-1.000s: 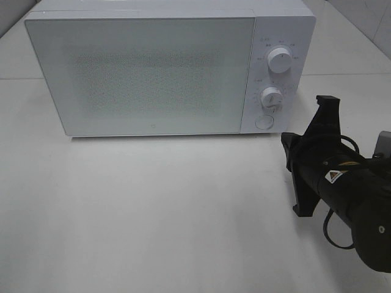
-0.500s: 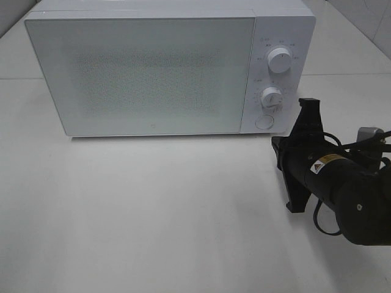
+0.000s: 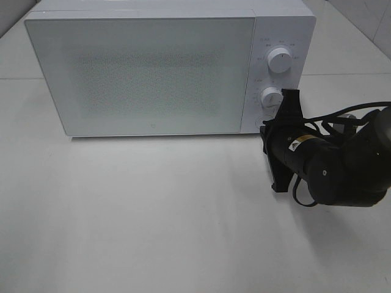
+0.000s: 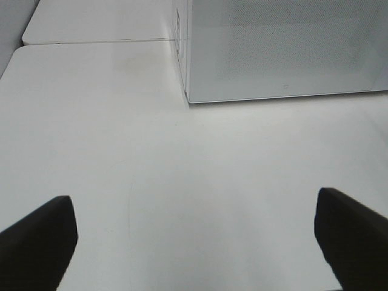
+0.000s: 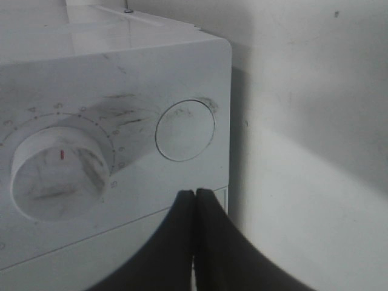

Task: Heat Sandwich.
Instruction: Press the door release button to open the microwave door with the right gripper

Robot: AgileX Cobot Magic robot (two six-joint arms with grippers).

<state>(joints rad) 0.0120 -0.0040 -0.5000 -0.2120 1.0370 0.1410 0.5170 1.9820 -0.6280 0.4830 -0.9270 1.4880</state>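
Microwave sits at the back of the desk, door shut, frosted front, nothing readable through it.
Sandwich: not visible in any view, can't tell where it is.
Right end effector: clenched, fingers pressed flat together, nothing between them. It points at the control panel on the microwave's right side, at the panel's low corner. In the wrist view the tips sit just beside the round button; can't tell if they touch the panel.
Lower dial is right next to the button, red tick on its face visible in the right wrist view. Upper dial is above it, clear of the arm.
Left end effector: released, fingers spread wide, empty. It hangs over bare desk in front of the microwave's left front corner, well apart from it. Not in the high view.
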